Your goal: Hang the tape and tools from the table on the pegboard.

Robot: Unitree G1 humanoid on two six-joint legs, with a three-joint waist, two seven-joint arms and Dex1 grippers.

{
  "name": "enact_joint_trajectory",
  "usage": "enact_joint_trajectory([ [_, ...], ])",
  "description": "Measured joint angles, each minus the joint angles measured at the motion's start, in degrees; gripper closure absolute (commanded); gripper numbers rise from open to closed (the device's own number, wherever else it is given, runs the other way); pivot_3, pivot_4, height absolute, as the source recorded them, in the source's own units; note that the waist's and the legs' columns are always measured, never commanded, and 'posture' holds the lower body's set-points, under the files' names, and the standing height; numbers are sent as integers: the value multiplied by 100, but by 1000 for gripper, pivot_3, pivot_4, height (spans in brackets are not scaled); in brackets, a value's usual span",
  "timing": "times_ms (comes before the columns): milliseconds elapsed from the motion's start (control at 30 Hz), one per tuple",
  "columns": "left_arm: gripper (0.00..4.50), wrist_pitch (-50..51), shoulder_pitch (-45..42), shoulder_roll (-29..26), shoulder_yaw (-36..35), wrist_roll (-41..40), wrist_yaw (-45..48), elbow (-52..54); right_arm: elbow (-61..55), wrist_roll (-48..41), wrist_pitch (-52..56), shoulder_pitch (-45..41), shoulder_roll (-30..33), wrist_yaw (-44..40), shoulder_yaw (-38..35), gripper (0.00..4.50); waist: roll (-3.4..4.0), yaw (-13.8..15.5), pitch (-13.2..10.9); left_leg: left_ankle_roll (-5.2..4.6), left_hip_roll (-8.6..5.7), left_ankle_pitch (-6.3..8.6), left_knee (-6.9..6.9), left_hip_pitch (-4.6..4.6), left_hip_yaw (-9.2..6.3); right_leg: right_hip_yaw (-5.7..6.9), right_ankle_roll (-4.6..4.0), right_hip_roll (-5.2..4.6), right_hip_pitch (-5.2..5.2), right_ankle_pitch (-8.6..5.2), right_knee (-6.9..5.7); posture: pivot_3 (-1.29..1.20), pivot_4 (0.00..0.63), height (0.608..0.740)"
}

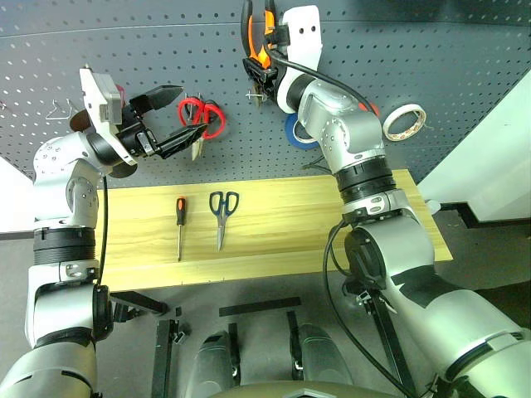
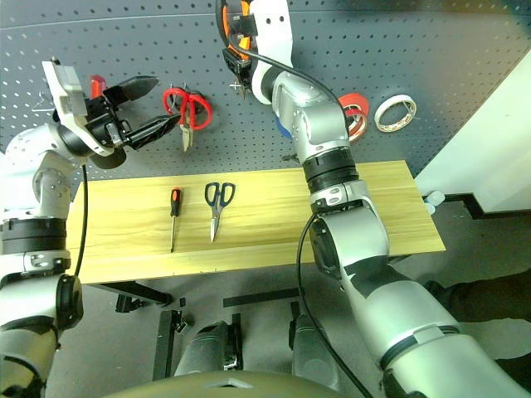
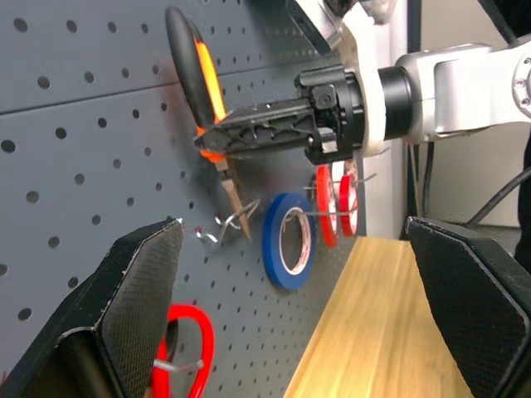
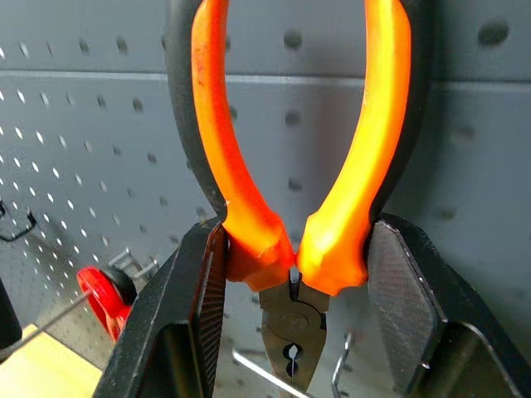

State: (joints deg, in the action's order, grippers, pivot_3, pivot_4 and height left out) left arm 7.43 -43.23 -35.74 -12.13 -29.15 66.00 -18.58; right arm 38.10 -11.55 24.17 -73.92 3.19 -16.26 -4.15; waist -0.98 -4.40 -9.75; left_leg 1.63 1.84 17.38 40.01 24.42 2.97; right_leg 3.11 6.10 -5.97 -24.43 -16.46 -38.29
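I had the right gripper clenched on the pliers, pinching the orange handles just above the pivot, handles up and nose down against the pegboard. The nose sat right at a small metal hook; I could not tell whether it had caught. My left gripper hung released, fingers wide apart and grasping nothing, just beside the red scissors already on the board. The tape hung on the board at the right, near the blue roll and red roll. The screwdriver and dark scissors lay side by side on the table.
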Motion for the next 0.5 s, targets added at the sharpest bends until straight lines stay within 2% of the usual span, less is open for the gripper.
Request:
enact_joint_trajectory([
  [33,0,-9,0,0,0,5,1,-7,-22,22,58,6,5,12,32,2420,0,0,0,0,0,0,0,0,0,0,0,0,0,0,0,30,81,732],
  [100,0,-15,0,0,0,26,8,-37,-83,65,155,43,12,22,67,1707,0,-1,0,0,0,0,-1,0,-1,0,0,0,0,0,0,25,81,732],
  [133,0,-15,0,-3,0,36,10,-57,-92,66,211,62,14,16,71,1549,0,-3,1,0,0,0,-1,0,-1,0,0,0,0,0,0,24,81,732],
  [300,0,-16,0,-3,1,44,29,-63,-256,54,444,171,6,-7,120,34,0,-15,2,0,0,0,3,0,0,0,0,0,0,0,-2,19,79,732],
  [500,0,-14,0,-3,4,45,36,-64,-753,-85,626,171,19,-77,57,34,-1,-22,11,0,0,0,3,0,-1,0,0,0,0,0,-2,17,79,732],
])
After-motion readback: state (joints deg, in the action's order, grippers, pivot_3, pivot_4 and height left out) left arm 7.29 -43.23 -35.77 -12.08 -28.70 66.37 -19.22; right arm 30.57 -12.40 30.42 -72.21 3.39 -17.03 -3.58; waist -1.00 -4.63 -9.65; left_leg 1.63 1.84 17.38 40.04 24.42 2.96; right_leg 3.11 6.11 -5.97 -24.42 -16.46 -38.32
